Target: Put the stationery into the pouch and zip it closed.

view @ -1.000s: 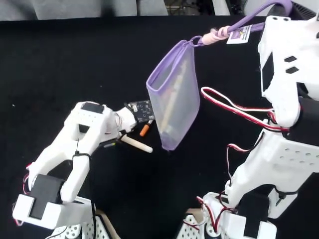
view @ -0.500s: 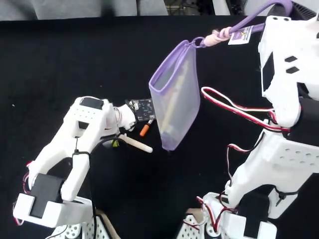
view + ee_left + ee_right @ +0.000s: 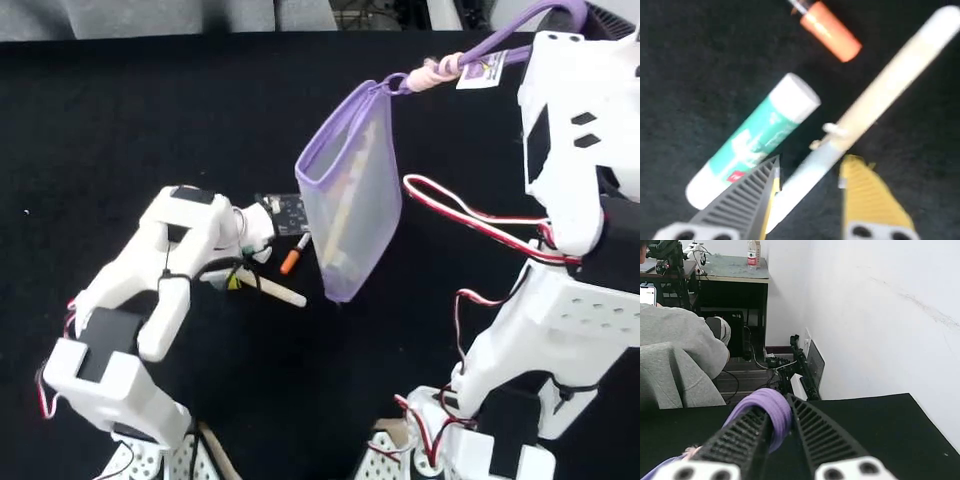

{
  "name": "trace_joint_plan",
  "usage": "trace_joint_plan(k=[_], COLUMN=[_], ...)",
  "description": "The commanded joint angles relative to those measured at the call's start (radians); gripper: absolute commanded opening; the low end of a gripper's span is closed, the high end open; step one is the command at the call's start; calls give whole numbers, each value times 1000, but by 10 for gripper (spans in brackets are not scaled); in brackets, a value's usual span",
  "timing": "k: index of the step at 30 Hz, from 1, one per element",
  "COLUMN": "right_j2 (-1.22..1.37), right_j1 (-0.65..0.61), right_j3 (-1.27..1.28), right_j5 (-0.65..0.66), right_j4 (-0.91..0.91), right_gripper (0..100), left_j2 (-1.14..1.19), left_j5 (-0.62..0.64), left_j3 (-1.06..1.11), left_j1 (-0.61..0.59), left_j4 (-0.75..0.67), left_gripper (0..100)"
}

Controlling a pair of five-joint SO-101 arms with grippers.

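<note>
A translucent purple pouch (image 3: 352,200) hangs open-topped above the black table, with a pale stick-like item showing through its wall. Its purple strap (image 3: 771,412) sits between the fingers of my right gripper (image 3: 785,407), which is shut on it at the back right. A cream pen (image 3: 875,100) lies on the table between the fingers of my open left gripper (image 3: 812,165), which straddles its lower end. Beside the pen lie a green-and-white glue stick (image 3: 755,145) and an orange marker (image 3: 831,31). From above, the left gripper (image 3: 236,282) sits left of the pouch, over the pen (image 3: 275,291).
The right arm's white body (image 3: 560,300) and red-white cables (image 3: 470,215) fill the right side. A small dark circuit board (image 3: 285,212) on the left wrist sits close to the pouch. The black table (image 3: 150,120) stretches back and left.
My left arm has shifted a little, keeping its gripper low over the cream pen. The pouch and right arm have stayed almost still.
</note>
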Motion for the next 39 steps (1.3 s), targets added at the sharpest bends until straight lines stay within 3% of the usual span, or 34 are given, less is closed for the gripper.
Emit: trace_joint_plan(k=[1,13,23,30,33,36,39], right_j2=[-33,-33,-33,-33,-33,-33,-33], right_j1=[-2,-2,-9,-9,-9,-9,-9], right_j3=[-8,-8,-12,-15,-15,-12,-10], right_j5=[2,2,-2,0,0,-2,-3], right_j4=[2,2,21,21,21,21,21], right_gripper=[11,11,11,11,11,11,11], left_j2=[20,-29,-457,-735,-806,-859,-933], left_j5=[-14,-6,-12,-5,-11,34,330], left_j3=[-85,-85,-79,-35,90,217,294], left_j1=[-13,-39,-74,-84,-68,-62,-67], left_j4=[29,68,315,322,278,101,-187], left_gripper=[59,29,29,30,30,30,30])
